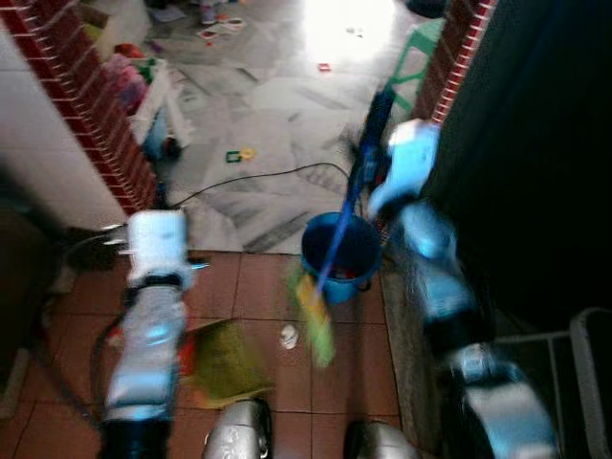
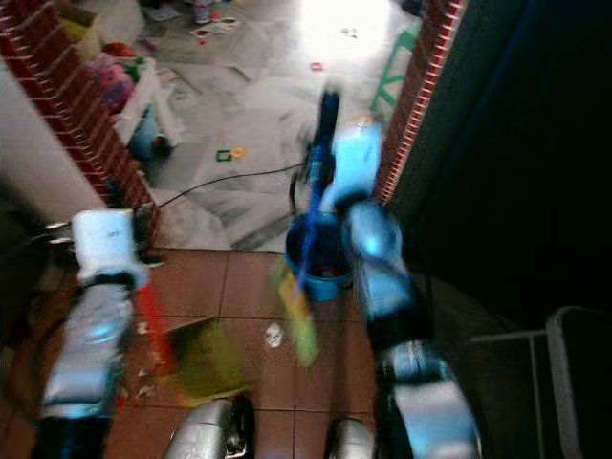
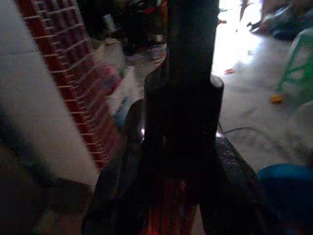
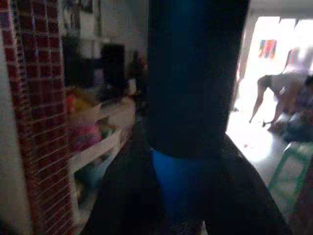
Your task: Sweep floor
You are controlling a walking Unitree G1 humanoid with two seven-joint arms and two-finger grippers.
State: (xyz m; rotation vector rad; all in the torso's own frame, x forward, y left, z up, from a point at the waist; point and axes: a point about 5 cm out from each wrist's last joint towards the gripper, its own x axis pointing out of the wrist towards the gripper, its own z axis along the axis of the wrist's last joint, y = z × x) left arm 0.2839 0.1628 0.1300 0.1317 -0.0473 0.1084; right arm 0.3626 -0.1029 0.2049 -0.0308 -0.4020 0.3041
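While blurred throughout, left eye view: right gripper [image 1: 373,120] raised high at right, fingers clamped around blue broom handle [image 1: 337,239]. Handle slanted down toward robot's left, ending in yellow-green broom head [image 1: 316,311] just above red tile floor [image 1: 253,277]. Blue bucket [image 1: 339,251] behind handle, on the line between red tiles and grey marble floor [image 1: 277,105]. Left arm lower at left, over yellow-green dustpan [image 1: 225,363] lying on the tiles. Small white scrap [image 1: 288,336] between dustpan and broom head. Black cable [image 1: 258,177] across the marble. Brick wall [image 1: 91,105] at left, green stool [image 1: 413,57] far back at right.

Right eye view: same layout. Red dustpan handle [image 2: 153,325] visible, running up beside left arm. Litter bits [image 2: 143,387] near the dustpan's edge.

Left wrist view: very dark. Left gripper [image 3: 188,147] with fingers [image 3: 234,181] closed on a thick dark shaft, reddish lower down. Brick wall, blue bucket and green stool beyond.

Right wrist view: fingers [image 4: 122,191] wrapped tight around the blue broom handle, dark grip section above. Brick wall close by, white shelf [image 4: 98,144] with toys behind. Person [image 4: 274,98] bent over in the bright doorway.
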